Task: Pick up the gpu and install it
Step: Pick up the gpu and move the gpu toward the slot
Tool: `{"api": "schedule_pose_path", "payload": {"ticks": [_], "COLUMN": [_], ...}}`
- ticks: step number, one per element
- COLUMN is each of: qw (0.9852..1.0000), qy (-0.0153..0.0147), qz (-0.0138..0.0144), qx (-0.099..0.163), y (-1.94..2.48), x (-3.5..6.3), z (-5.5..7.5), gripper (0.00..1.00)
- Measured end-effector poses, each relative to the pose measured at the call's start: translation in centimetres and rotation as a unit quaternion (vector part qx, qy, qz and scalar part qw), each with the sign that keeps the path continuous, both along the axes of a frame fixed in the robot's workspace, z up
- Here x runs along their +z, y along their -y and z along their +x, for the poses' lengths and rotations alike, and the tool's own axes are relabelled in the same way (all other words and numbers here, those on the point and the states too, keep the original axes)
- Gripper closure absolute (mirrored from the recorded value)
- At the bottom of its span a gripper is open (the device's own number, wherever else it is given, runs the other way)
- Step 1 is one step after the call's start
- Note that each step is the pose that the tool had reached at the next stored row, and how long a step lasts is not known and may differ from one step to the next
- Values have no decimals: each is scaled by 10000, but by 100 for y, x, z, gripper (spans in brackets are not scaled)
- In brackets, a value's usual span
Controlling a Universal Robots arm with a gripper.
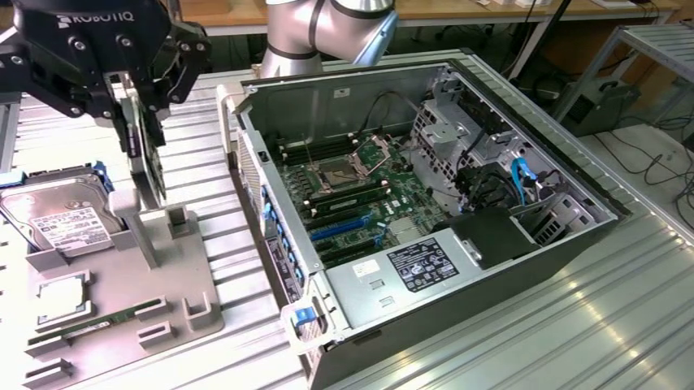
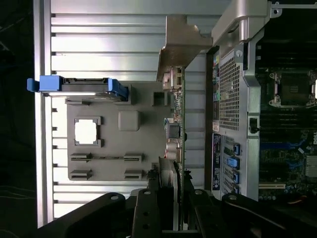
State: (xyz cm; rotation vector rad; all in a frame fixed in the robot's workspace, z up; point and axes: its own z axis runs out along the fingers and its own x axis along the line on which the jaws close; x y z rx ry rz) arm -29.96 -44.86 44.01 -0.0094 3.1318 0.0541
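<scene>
The gpu (image 1: 148, 166) hangs on edge, a thin dark card with a silver bracket end (image 2: 179, 47). My black gripper (image 1: 139, 114) is shut on its upper edge from above. In the wrist view the card (image 2: 181, 129) runs edge-on away from the gripper (image 2: 176, 193), one finger on each face. The card's lower edge hangs in the air well above the grey fixture (image 1: 162, 268). The open computer case (image 1: 564, 244) lies to the exterior view's right, its motherboard (image 1: 358, 187) and blue expansion slots (image 1: 341, 227) exposed.
The grey fixture (image 2: 129, 148) also carries a silver hard drive (image 1: 60, 215) with blue rails (image 2: 79, 85), a square processor (image 1: 65, 292) and a slim green memory stick (image 1: 103, 317). The fixture rests on a ribbed aluminium table (image 1: 586, 325). The case's perforated wall (image 2: 229, 94) rises close beside the card.
</scene>
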Motion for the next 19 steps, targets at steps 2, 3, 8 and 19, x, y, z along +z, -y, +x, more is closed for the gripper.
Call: {"api": "schedule_pose_path", "payload": {"ticks": [2,3,8,19], "qw": [10000,10000,10000,9999], "qy": [0,0,0,21], "qz": [1,0,0,0], "qx": [0,0,0,158], "y": [0,0,0,-1], "x": [-1,-1,0,-2], "z": [187,263,729,1482], "gripper": [73,73,73,73]}}
